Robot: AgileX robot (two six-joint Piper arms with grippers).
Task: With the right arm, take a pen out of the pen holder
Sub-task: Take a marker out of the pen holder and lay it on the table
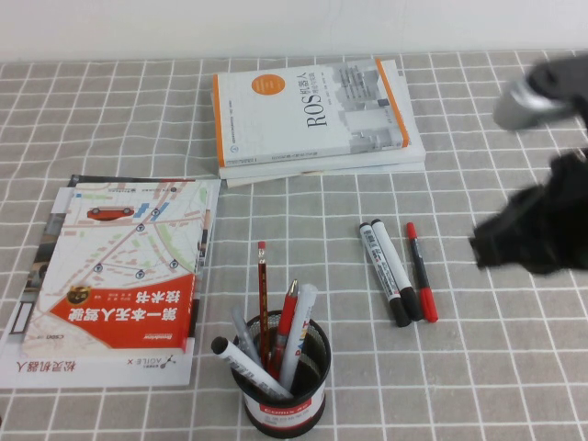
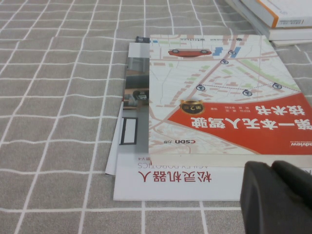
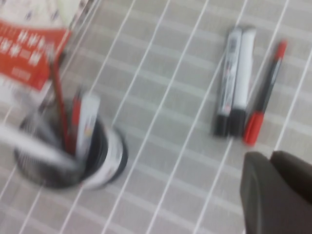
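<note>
Tablecloth [image 1: 110, 110], pen-filled holder [image 1: 285, 404], left end effector [image 2: 271, 171] low, right end effector [image 3: 268, 168] aloft

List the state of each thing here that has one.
Black mesh pen holder: upright, holding pens
Two black-capped white markers: lying side by side
Red marker pen: lying beside them
Red-and-white map book: closed, flat
White-and-orange ROS book: closed, stacked
Left gripper: shut, empty, by the map book's edge
Right gripper: shut, empty, right of the markers
</note>
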